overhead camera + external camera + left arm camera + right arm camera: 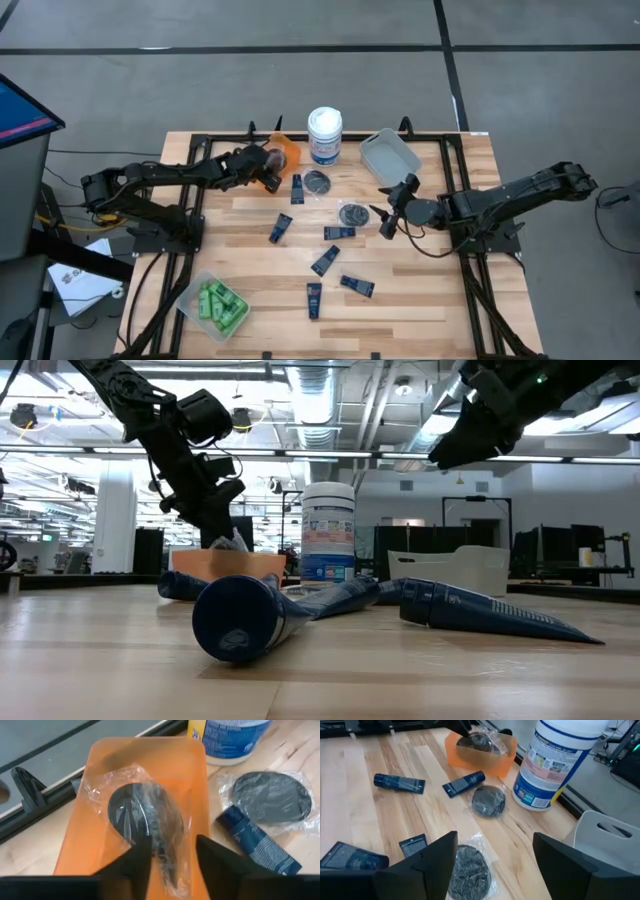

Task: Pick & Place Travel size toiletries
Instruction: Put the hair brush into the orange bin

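Note:
A round dark grey pot in clear wrap (145,815) is tilted in the orange bin (95,780), its lower edge between the parted fingers of my left gripper (172,845), which slants down into the bin (290,150). My right gripper (495,840) hangs open above the table, over another wrapped pot (470,870) that lies flat on the wood. A third pot (317,181) and several dark navy tubes (324,260) lie loose on the table. Green little bottles (220,305) fill the clear bin. My left gripper has its fingers (137,862) on either side of the pot's near edge (167,865), coming from above and slanting down. A gap shows beside one finger. I cannot tell whether the other finger touches the wrap. The pot is still above the bin's floor.
A white tub with a blue label (325,135) stands at the far edge between the orange bin and an empty grey bin (390,155). The clear bin (190,295) sits at the near left. Black frame rails (470,260) run along the table's sides.

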You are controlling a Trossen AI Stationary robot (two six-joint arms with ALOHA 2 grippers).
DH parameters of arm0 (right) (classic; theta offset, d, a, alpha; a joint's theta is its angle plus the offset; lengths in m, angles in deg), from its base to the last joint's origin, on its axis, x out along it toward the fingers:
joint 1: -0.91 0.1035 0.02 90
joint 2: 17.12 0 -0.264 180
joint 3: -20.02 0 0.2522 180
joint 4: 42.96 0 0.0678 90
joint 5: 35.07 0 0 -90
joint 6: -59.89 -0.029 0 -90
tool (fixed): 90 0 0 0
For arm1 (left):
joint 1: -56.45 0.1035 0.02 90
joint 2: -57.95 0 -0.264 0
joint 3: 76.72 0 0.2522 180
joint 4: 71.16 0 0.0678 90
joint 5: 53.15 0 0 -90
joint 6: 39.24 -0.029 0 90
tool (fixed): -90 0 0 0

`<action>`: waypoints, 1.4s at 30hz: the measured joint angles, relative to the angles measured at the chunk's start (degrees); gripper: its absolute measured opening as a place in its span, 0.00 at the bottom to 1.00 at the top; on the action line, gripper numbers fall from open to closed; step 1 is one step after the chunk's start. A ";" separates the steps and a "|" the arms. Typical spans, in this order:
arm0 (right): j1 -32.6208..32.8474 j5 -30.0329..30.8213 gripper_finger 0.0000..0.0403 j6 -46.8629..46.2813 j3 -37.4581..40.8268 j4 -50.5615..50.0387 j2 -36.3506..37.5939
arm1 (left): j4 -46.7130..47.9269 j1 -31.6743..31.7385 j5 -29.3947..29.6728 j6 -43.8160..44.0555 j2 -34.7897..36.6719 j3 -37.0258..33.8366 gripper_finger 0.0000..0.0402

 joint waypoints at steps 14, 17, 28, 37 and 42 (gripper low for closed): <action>-9.03 -6.69 0.63 -6.99 0.02 0.81 -14.11 | 0.31 -1.21 0.07 0.05 11.00 0.04 0.71; -11.82 -8.79 0.63 -8.57 0.02 2.38 -18.65 | 0.28 -2.77 0.07 0.08 16.25 0.04 0.71; -17.77 -16.53 0.63 -12.22 0.02 6.30 -28.23 | -0.13 -10.21 0.39 1.66 25.85 0.09 0.70; -18.29 -17.79 0.62 -14.91 -0.17 7.79 -32.72 | -0.73 -11.72 0.35 2.05 24.82 0.09 0.70; -18.23 -18.58 0.47 -16.06 -0.20 8.17 -33.16 | -0.65 -11.72 0.36 2.09 24.81 0.04 0.70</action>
